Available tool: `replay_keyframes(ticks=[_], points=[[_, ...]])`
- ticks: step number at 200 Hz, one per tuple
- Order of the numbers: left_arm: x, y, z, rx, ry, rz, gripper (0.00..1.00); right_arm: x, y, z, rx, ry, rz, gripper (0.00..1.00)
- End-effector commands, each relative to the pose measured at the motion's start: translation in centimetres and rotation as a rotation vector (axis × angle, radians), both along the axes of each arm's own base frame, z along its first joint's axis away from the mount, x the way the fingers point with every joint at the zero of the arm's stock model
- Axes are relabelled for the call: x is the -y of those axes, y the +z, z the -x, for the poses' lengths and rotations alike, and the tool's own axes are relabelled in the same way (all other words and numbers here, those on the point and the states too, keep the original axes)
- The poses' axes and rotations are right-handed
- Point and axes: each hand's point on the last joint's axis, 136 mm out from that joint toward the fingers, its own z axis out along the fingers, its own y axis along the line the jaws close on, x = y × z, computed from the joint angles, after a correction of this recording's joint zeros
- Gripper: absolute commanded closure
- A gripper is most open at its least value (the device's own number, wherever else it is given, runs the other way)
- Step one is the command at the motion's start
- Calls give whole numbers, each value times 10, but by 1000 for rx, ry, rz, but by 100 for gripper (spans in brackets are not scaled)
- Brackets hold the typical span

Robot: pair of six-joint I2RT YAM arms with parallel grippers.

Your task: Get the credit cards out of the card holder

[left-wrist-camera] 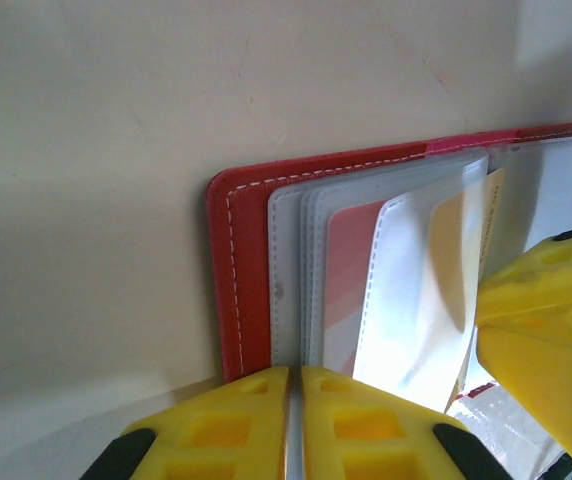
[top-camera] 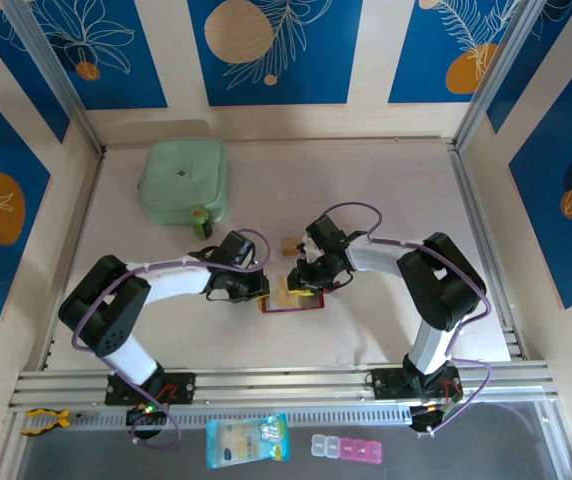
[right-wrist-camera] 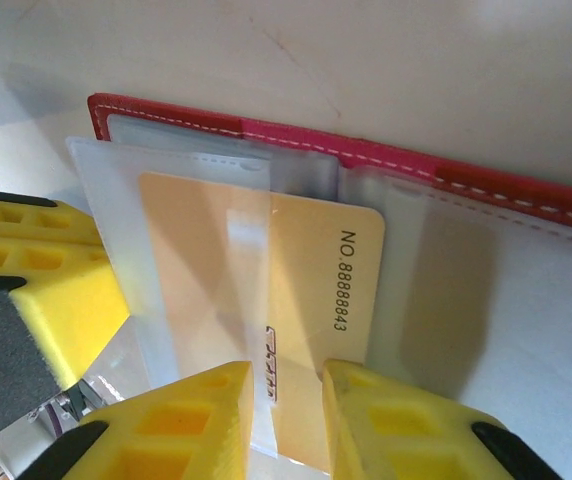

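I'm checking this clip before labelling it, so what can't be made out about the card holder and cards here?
Top view: the left pincer and right pincer cover most of the card holder, so cards left inside cannot be counted.
Left wrist view: print on the red-pink card is blurred behind a cloudy pocket.
Right wrist view: the orange card reaches down between the jaws; whether the right pincer grips it is unclear.

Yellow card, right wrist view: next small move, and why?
Probably close the right end effector on the yellow card and slide it out: it sits partly free of its clear pocket, the jaws apart over its edge, while the left end effector, shut, sits at the edge of the card holder.
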Motion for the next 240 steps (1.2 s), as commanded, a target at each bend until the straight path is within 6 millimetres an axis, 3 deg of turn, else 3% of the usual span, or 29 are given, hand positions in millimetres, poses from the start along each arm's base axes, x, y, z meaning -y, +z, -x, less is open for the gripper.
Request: replay_keyframes(ticks=[1,60,96,136,240], points=[[-7,1,1,-11,2,-21,87,0,13,-1,34,13,-13,74],[-2,28,-8,39,-11,-4,87,3,21,-1,32,-19,-62,74],[12,36,-6,43,-50,22,89,8,17,1,9,-41,-78,74],[27,26,3,13,-92,20,92,10,15,1,-15,-54,-106,74],[20,-8,13,-49,-82,-25,95,12,4,4,-49,-58,-118,74]])
